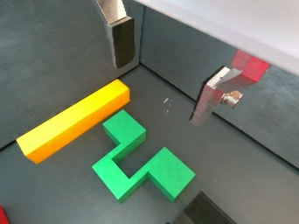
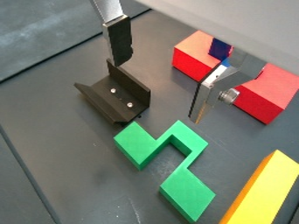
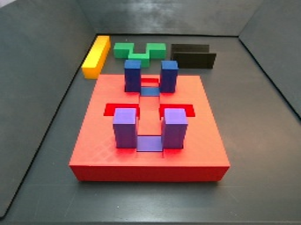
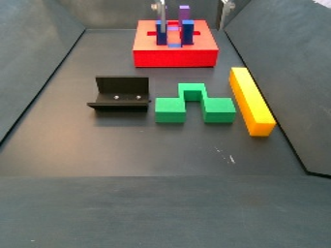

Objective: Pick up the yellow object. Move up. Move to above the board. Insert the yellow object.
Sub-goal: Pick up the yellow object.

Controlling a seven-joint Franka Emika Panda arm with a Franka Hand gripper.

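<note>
Claw (image 1: pixel 163 72) seemingly empty, high and to one side of smooth rectangular yellow object (image 1: pixel 73 121).

The yellow object (image 4: pixel 251 99) is lying flat on the dark floor, a long, narrow yellow-orange bar with plain smooth faces, untouched and free of any grip. Taking the board (image 3: pixel 100 132) as landmark, it is sitting well apart from it, beyond the board's far edge in a side view (image 3: pixel 95 55) and off toward one corner of it. The board is resting flat, a thick red square slab, the largest thing present, with recessed slots and upright blue and purple posts rising from its top. The gripper (image 1: pixel 163 74) is hanging open above the floor, near one end of the bar.
</note>
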